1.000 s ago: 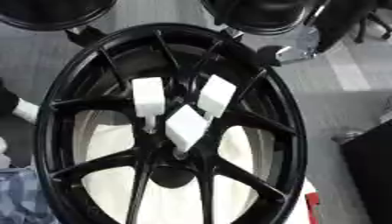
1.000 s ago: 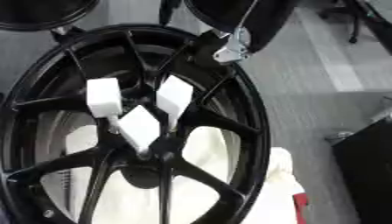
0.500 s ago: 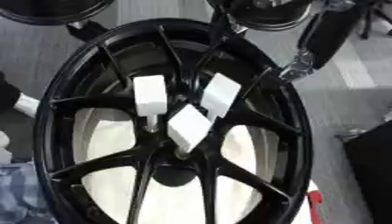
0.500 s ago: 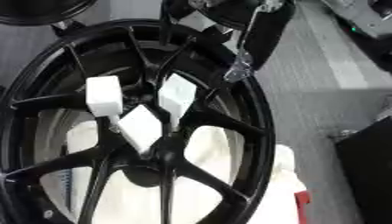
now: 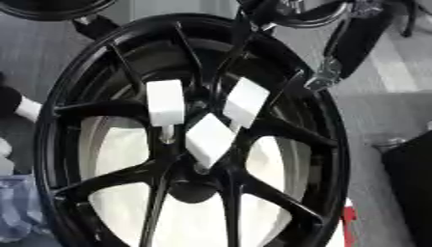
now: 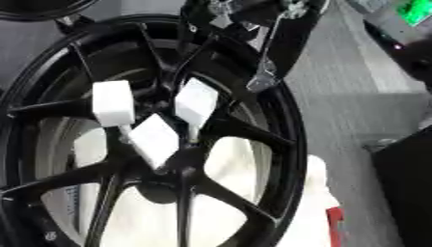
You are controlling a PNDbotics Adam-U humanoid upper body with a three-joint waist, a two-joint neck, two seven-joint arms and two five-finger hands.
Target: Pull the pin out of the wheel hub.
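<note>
Left eye view puts the wheel hub (image 5: 190,140) right in the middle, black and many-spoked, and three white block-topped pins stand out of its centre: the left pin (image 5: 165,102) upright, the middle pin (image 5: 209,140) turned like a diamond, the right pin (image 5: 246,101) leaning toward the rim. None is out yet. Coming in from the upper right is the right robot hand (image 6: 268,58), dark, with a slim silvery tip (image 6: 262,79) hanging over the rim (image 6: 291,140), near the right pin but apart from it; whether its fingers are spread or curled I cannot tell, and it has hold of nothing I can see. The left robot hand shows nowhere. Now the risks: those three blocks crowd together, so reaching for one could nudge a neighbour, and the spokes (image 5: 287,132) fence the gap, so fingers could catch on them. A pull off the pin's own line, I'd judge, could jam it in its hole or rock the hub. Under the hub lies pale white padding (image 5: 194,222), showing through the spokes, which may let the wheel shift. Around it, grey floor (image 6: 346,111), another black rim (image 5: 50,7) at the top left, a dark box (image 5: 413,193) at the right, something small and red (image 6: 335,219) by the lower edge.
</note>
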